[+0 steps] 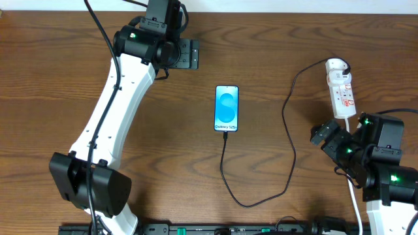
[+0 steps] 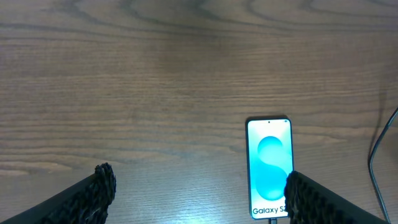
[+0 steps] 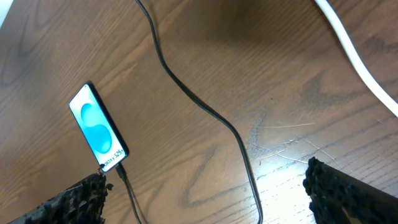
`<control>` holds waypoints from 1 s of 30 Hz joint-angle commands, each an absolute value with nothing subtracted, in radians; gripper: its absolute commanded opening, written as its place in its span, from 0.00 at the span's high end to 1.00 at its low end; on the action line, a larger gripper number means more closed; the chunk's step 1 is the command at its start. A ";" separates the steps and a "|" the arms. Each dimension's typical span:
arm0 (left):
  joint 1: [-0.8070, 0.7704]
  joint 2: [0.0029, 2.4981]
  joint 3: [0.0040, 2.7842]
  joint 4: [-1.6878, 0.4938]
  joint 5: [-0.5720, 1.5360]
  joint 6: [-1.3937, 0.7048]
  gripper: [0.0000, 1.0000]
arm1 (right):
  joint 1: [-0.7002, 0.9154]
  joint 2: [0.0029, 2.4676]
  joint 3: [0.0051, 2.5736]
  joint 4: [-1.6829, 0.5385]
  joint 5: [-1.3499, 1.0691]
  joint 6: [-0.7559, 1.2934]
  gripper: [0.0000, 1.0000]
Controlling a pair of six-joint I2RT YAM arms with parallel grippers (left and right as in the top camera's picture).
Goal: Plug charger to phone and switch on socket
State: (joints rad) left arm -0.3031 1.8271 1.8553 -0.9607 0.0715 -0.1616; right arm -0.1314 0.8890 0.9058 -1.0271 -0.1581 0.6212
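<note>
Phone (image 1: 226, 108) lit blue-teal, flat on the table (image 1: 52, 78), black charger (image 1: 287, 137) plugged into its foot.
We see the left gripper (image 2: 199, 183) and right gripper (image 3: 205, 180) with fingers spread apart.

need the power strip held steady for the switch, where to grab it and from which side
Pinch the power strip across its narrow width near the cord end, from above: it lies flat, long sides free, charger cable at the far end.
</note>
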 commanded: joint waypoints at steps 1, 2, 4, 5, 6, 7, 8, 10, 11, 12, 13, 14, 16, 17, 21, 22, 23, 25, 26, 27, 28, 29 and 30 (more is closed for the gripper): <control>-0.302 1.829 1.851 -0.960 0.059 -0.177 0.12 | -0.123 0.884 0.901 -1.035 -0.163 0.634 0.01; -0.302 1.829 1.851 -0.960 0.059 -0.177 0.12 | -0.124 0.884 0.901 -1.041 -0.149 0.615 0.01; -0.302 1.829 1.851 -0.960 0.059 -0.177 0.12 | -0.124 0.884 0.901 -1.055 -0.121 0.565 0.01; -0.302 1.829 1.851 -0.960 0.059 -0.177 0.12 | -0.124 0.884 0.901 -1.066 -0.121 0.542 0.01; -0.302 1.829 1.851 -0.960 0.059 -0.177 0.12 | -0.124 0.884 0.901 -1.076 -0.122 0.528 0.01; -0.302 1.829 1.851 -0.960 0.059 -0.177 0.12 | -0.124 0.884 0.901 -1.087 -0.122 0.511 0.01; -0.302 1.829 1.851 -0.960 0.059 -0.177 0.12 | -0.124 0.884 0.901 -1.090 -0.122 0.495 0.01; -0.302 1.829 1.851 -0.960 0.059 -0.177 0.12 | -0.123 0.884 0.901 -1.092 -0.139 0.447 0.01; -0.302 1.829 1.851 -0.960 0.059 -0.177 0.12 | -0.123 0.884 0.901 -1.088 -0.149 0.418 0.01; -0.302 1.829 1.851 -0.960 0.059 -0.177 0.12 | -0.123 0.884 0.901 -1.082 -0.167 0.373 0.01; -0.302 1.829 1.851 -0.960 0.059 -0.177 0.12 | -0.123 0.884 0.900 -1.073 -0.182 0.335 0.01; -0.302 1.829 1.851 -0.960 0.059 -0.177 0.12 | -0.123 0.883 0.896 -1.051 -0.202 0.286 0.01; -0.302 1.829 1.851 -0.960 0.059 -0.177 0.12 | -0.122 0.873 0.884 -1.008 -0.237 0.211 0.01; -0.302 1.829 1.851 -0.960 0.059 -0.177 0.12 | -0.122 0.862 0.872 -0.978 -0.255 0.167 0.01; -0.302 1.829 1.851 -0.960 0.059 -0.177 0.12 | -0.117 0.781 0.798 -0.863 -0.299 0.031 0.01; -0.302 1.829 1.851 -0.960 0.059 -0.177 0.12 | -0.110 0.737 0.757 -0.812 -0.314 -0.020 0.01; -0.302 1.829 1.851 -0.960 0.059 -0.177 0.12 | -0.106 0.708 0.730 -0.773 -0.326 -0.050 0.01; -0.302 1.829 1.851 -0.960 0.059 -0.177 0.12 | -0.098 0.641 0.662 -0.672 -0.353 -0.101 0.01; -0.302 1.829 1.851 -0.960 0.059 -0.177 0.12 | -0.095 0.609 0.630 -0.624 -0.361 -0.113 0.01; -0.302 1.829 1.851 -0.960 0.059 -0.177 0.12 | -0.091 0.571 0.590 -0.564 -0.368 -0.114 0.01; -0.302 1.829 1.851 -0.960 0.059 -0.177 0.12 | -0.089 0.538 0.555 -0.516 -0.369 -0.114 0.01; -0.302 1.829 1.851 -0.960 0.059 -0.177 0.12 | -0.086 0.508 0.522 -0.470 -0.370 -0.113 0.01; -0.302 1.829 1.851 -0.960 0.059 -0.177 0.12 | -0.083 0.474 0.487 -0.422 -0.370 -0.113 0.01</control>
State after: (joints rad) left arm -0.3031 1.8271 1.8553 -0.9607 0.0715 -0.1619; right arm -0.0956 0.5552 0.5728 -0.4988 -0.3332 -0.0425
